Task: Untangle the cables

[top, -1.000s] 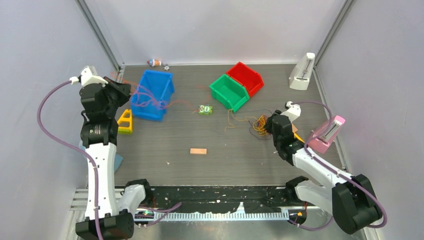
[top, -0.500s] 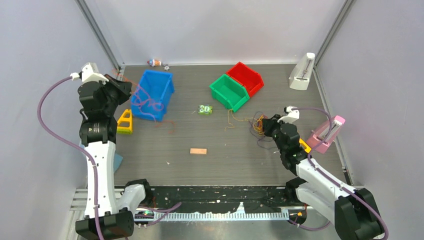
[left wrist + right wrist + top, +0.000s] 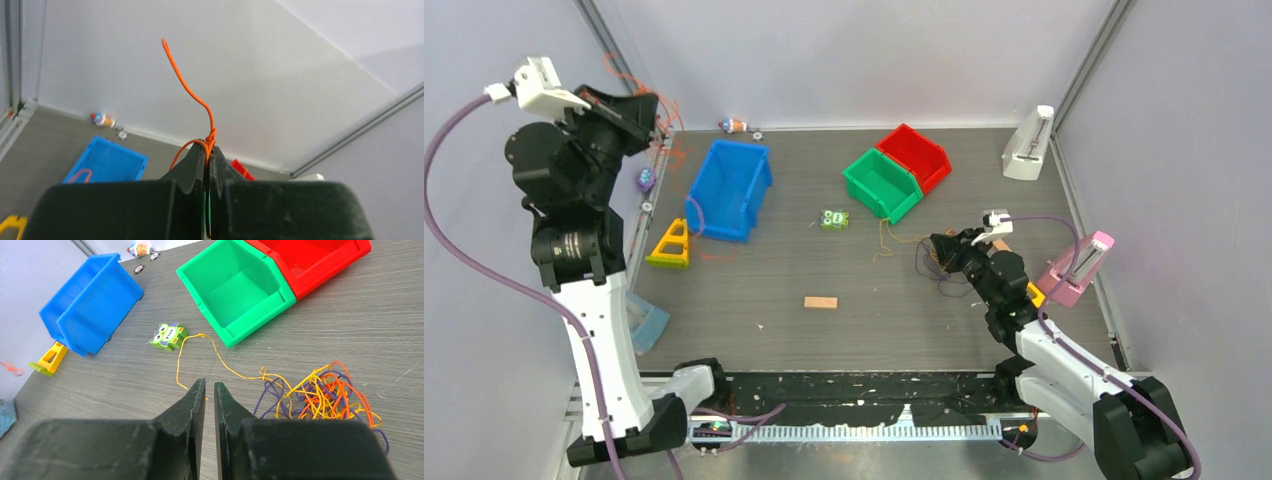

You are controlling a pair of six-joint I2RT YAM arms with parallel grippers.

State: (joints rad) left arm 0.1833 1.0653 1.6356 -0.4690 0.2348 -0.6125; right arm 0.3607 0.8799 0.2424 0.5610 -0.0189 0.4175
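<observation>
This was a robotics test cell in a lab: a dark wood-grain surface [image 3: 854, 320] was boxed in by plain grey panels [image 3: 864, 60] on metal framing, with two arms bolted at its near edge and coloured sorting bins [image 3: 729, 188] laid out.

cables [image 3: 320, 392] right of owl toy [image 3: 168, 336]

A blue bin [image 3: 729, 188], a green bin [image 3: 882, 185] touching a red bin [image 3: 915, 156], an owl toy [image 3: 832, 220] and a wooden block [image 3: 820, 302] are seen on the desk [image 3: 754, 280].
</observation>
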